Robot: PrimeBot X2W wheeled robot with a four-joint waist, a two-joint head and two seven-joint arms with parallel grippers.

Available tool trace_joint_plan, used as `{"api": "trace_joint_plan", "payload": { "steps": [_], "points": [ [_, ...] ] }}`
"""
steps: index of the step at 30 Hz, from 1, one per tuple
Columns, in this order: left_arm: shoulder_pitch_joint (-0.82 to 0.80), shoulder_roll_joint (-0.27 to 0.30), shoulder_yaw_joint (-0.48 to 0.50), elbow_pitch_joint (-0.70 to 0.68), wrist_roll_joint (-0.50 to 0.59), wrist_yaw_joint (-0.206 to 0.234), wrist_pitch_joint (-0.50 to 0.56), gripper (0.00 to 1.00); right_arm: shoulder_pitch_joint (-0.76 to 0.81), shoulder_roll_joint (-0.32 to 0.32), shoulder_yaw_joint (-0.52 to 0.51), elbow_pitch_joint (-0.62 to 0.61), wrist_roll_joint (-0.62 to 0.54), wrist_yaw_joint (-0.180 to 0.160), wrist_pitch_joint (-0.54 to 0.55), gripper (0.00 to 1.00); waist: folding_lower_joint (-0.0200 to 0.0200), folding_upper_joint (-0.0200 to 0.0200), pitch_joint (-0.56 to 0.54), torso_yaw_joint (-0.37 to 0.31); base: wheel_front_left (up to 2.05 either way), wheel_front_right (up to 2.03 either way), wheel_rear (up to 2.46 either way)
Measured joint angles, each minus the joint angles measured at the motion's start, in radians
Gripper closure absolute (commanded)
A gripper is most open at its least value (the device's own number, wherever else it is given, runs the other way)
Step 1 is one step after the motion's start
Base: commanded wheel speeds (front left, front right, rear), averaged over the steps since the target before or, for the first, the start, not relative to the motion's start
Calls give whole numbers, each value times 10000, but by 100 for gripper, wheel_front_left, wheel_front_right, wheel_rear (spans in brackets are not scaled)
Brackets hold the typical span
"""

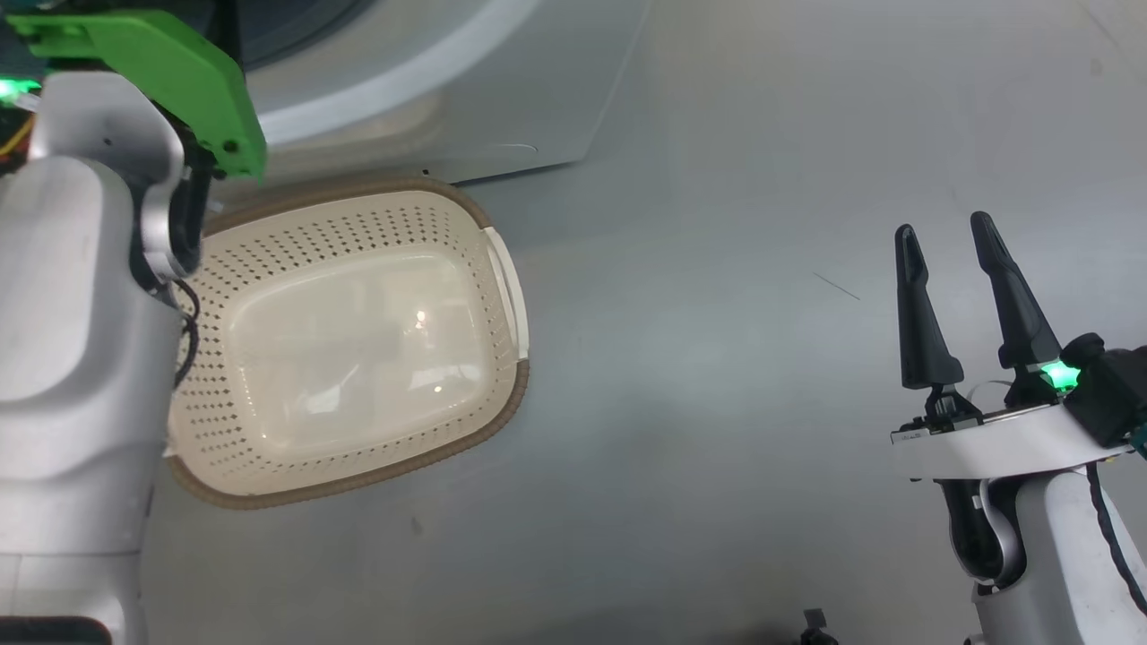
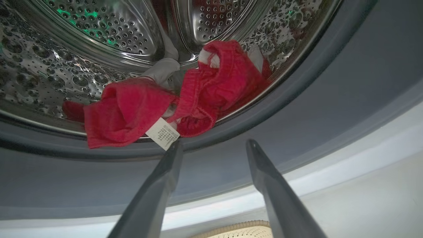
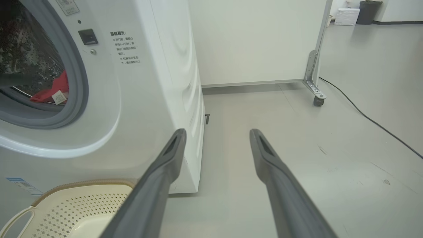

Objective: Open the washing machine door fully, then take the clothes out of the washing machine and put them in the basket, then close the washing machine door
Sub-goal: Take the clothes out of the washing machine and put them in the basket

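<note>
Shiny perforated steel drum, soft red knit clothes, glossy perforated cream plastic basket, smooth grey floor

The clothes are bright red, their tag white with small dark print. The basket is cream, dotted with diamond holes, its rim brown. The washing machine is white; its drum is silvery, studded with round holes.

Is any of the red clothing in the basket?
No, the basket holds nothing; the red clothes lie inside the washing machine.
</note>
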Motion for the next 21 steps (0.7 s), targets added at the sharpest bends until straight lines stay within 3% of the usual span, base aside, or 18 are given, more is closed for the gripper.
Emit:
{"api": "trace_joint_plan", "payload": {
  "steps": [10,21],
  "points": [
    [-1537,731,422,337,278,0,635,0,-551,117,403,274,476,0,0,0,1,0,702,-830,0,0,0],
    [-2486,1131,905,949,688,0,924,0,-995,182,585,462,809,0,0,0,0,0,1377,-1557,0,0,0]
  ]
}}
